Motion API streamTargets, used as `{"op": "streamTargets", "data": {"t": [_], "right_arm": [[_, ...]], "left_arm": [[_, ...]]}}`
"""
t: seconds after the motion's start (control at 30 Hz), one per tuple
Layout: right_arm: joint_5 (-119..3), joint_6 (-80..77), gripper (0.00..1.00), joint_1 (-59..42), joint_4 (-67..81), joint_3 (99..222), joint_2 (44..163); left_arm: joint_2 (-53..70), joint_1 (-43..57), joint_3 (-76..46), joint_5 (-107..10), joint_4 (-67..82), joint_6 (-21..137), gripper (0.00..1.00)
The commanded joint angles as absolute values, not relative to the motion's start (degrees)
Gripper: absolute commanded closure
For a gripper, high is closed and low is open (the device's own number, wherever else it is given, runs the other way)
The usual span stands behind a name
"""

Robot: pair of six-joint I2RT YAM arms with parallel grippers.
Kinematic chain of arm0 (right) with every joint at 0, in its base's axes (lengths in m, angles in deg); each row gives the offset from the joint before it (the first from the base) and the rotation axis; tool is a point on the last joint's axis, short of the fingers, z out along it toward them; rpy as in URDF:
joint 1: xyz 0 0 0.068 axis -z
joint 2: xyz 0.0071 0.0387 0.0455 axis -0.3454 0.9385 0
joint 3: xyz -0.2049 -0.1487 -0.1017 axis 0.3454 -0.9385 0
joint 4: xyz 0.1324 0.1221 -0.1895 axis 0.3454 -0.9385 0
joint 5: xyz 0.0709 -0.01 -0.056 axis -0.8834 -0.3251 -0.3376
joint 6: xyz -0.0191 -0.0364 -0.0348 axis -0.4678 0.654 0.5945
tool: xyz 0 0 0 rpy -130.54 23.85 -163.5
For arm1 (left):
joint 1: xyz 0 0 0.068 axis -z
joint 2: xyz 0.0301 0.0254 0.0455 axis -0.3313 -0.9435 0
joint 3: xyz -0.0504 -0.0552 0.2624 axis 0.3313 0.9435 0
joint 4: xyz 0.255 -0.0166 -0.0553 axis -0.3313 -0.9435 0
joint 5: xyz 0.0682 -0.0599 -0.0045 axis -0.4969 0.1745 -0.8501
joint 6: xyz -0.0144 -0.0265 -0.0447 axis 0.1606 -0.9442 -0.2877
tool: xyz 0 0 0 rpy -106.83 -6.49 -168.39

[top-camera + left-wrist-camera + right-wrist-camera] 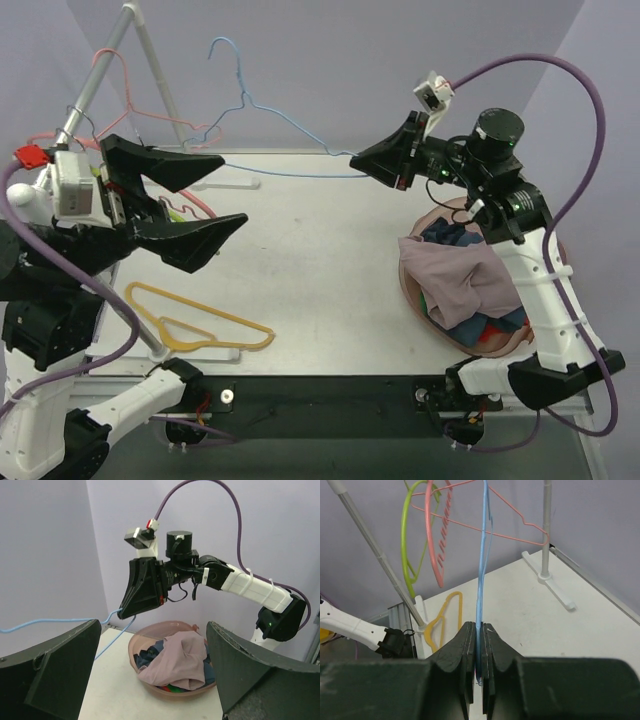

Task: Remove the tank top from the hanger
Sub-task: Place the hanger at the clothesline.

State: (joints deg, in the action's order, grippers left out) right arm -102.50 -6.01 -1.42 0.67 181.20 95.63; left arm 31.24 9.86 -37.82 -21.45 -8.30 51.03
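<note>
Right gripper [356, 161] clamped shut on bare blue wire hanger [480, 580], holding it up over desk [320, 260]. Left gripper [232, 190] spread fully wide, nothing in it, hanging over desk's left side. Mauve tank top [460, 275] off hanger, draped on clothes pile in pink tub [131, 652] by right arm. Yellow hanger [262, 333] flat on desk.

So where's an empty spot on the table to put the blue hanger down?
The bare middle of the table, between the yellow hanger and the clothes basket, has most room. The far strip below the blue hanger is bare too. Crowded on the left: rack, pink hangers, left gripper.
</note>
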Motion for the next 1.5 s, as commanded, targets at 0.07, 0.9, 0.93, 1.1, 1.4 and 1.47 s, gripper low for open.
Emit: {"op": "streamTargets", "data": {"t": [0.07,0.9,0.93,1.1,1.4,1.47], "right_arm": [[-103.1,-0.9,1.0,-8.3,2.9,188.3,102.2],[-96.3,2.1,1.0,-20.8,14.7,210.3,127.8],[-96.3,2.1,1.0,-20.9,15.0,210.1,128.0],[-94.6,1.0,1.0,-21.3,20.4,205.6,126.6],[-93.1,1.2,1.0,-21.5,25.6,201.6,124.3],[-94.3,0.9,1.0,-21.4,24.9,201.9,124.6]], "left_arm": [[31.9,10.0,-44.1,-29.6,-14.2,53.4,0.03],[29.6,10.0,-35.5,-24.2,-10.3,52.2,0.03],[29.3,10.0,-35.3,-23.9,-10.2,52.0,0.03],[28.5,10.0,-32.5,-20.9,-7.4,50.6,0.03],[28.0,10.0,-30.6,-18.6,-5.6,50.7,0.03],[27.7,10.0,-30.2,-18.5,-5.2,50.3,0.03]]}}
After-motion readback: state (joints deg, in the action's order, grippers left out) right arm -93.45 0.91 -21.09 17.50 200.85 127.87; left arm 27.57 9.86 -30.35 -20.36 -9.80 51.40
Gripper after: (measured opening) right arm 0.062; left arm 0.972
